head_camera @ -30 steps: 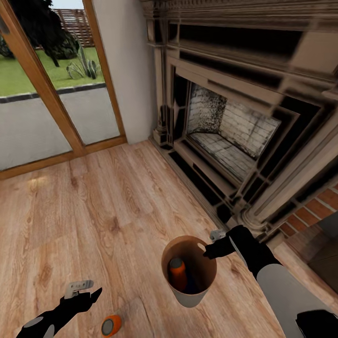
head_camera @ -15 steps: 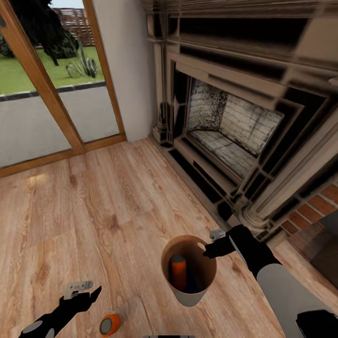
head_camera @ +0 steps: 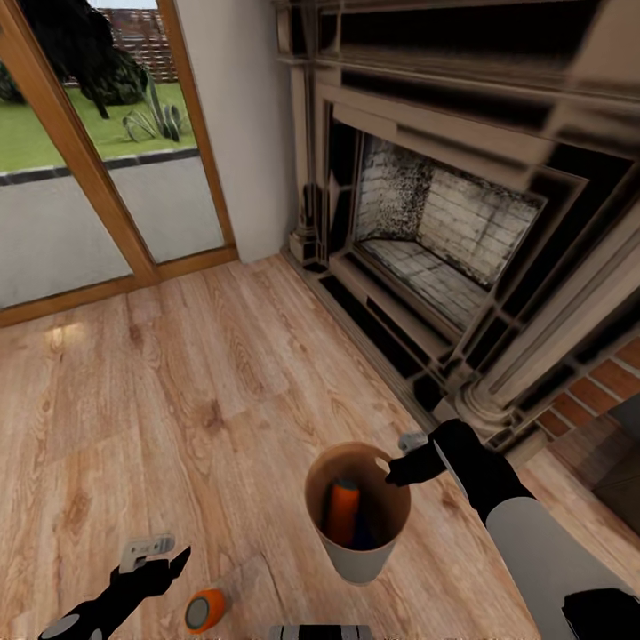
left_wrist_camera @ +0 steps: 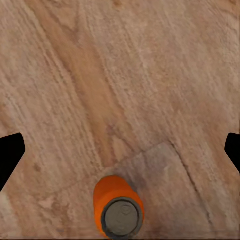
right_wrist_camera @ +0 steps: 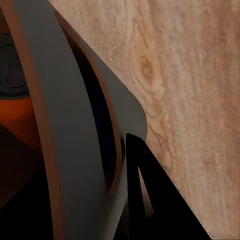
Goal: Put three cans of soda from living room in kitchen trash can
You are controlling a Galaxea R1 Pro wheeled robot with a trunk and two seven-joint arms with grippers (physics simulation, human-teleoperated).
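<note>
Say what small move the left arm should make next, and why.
Probably lower the left gripper onto the orange can on the floor and close on it. Its jaws are open and hold nothing, and the left wrist view shows the can between and just ahead of them. The bin, held at its rim by the right gripper, already holds another orange can.

The right arm reaches forward and inward, its white forearm ending in a black wrist. The right gripper [head_camera: 392, 471] is closed on the rim of the bin [head_camera: 359, 562], one finger [right_wrist_camera: 150, 200] pressed against the outer wall just below the lip. The left arm stretches low and forward. The left gripper [head_camera: 169, 560] is spread wide, its two dark fingertips [left_wrist_camera: 10, 152] far apart and holding nothing.
</note>
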